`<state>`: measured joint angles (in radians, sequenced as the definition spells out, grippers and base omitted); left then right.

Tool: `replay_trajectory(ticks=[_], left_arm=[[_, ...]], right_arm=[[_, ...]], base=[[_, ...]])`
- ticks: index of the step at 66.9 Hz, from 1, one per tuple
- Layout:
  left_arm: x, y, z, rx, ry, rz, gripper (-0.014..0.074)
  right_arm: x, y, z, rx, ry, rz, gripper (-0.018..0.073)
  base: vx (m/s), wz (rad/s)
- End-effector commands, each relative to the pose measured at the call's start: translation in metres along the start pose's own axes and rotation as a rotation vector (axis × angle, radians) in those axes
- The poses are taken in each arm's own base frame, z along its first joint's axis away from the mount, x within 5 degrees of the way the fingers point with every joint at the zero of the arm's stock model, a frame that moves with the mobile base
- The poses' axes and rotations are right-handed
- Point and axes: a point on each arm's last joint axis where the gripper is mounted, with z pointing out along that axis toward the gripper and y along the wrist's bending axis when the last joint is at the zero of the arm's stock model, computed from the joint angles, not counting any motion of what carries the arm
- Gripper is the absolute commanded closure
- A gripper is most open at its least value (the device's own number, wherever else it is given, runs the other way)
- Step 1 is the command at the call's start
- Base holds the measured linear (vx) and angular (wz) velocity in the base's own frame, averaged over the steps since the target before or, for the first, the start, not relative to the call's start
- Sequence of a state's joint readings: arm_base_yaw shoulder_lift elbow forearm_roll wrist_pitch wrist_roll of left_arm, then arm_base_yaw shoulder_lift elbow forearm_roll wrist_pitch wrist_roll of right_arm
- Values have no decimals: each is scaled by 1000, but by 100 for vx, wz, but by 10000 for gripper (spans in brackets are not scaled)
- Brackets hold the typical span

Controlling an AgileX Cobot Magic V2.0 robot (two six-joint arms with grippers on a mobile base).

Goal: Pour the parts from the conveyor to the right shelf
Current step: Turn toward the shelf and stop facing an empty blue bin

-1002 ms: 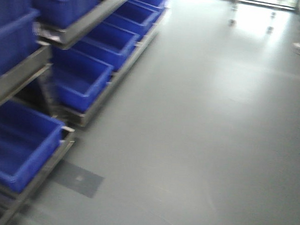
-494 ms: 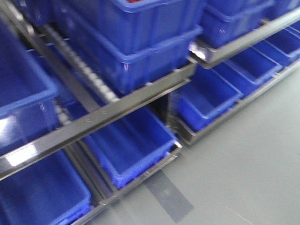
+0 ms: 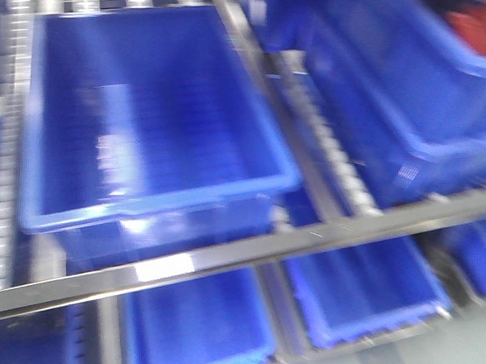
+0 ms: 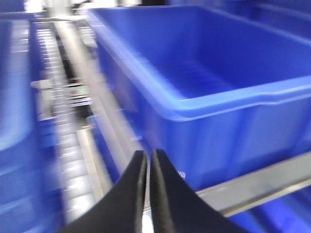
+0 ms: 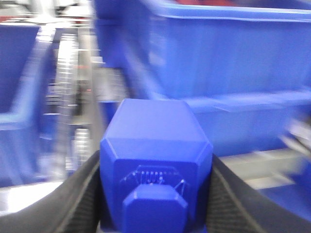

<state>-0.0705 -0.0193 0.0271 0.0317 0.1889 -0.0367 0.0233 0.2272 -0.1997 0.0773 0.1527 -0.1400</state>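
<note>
The view had swung onto the ten-o'clock tub (image 3: pixel 161 114) of the right shelf (image 3: pixel 223 258), pour-ready; right fingers (image 5: pixel 77 199) clamped the block (image 5: pixel 155 141), left fingers (image 4: pixel 131 194) closed empty.

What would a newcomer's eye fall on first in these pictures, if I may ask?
Most striking is the blue block filling the right wrist view, clamped in the right hand. Next comes the big, seemingly empty blue tub on the roller rails of the right shelf, dominating the front view. The left hand is shut on nothing, low in the left wrist view.
</note>
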Motion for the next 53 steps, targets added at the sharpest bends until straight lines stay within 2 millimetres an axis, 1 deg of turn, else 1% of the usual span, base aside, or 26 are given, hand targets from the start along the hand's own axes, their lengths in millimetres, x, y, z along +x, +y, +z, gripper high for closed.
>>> replay_trajectory(ticks=[1, 13, 24, 38, 53], left_arm=[[-13, 0, -2, 6, -92, -9, 603], [-13, 0, -2, 6, -92, -9, 603], [-13, 0, -2, 6, -92, -9, 603], [-13, 0, -2, 6, -92, -9, 603], [-13, 0, -2, 6, -92, -9, 603]], right_arm=[[-17, -2, -1, 18, -103, -13, 561], [-17, -2, -1, 18, -103, -13, 561], [-17, -2, -1, 18, -103, -13, 561], [-17, -2, -1, 18, -103, -13, 561], [-17, -2, -1, 18, -103, -13, 561]], base=[[11, 72], [10, 65], [9, 42], [11, 21], [14, 6]])
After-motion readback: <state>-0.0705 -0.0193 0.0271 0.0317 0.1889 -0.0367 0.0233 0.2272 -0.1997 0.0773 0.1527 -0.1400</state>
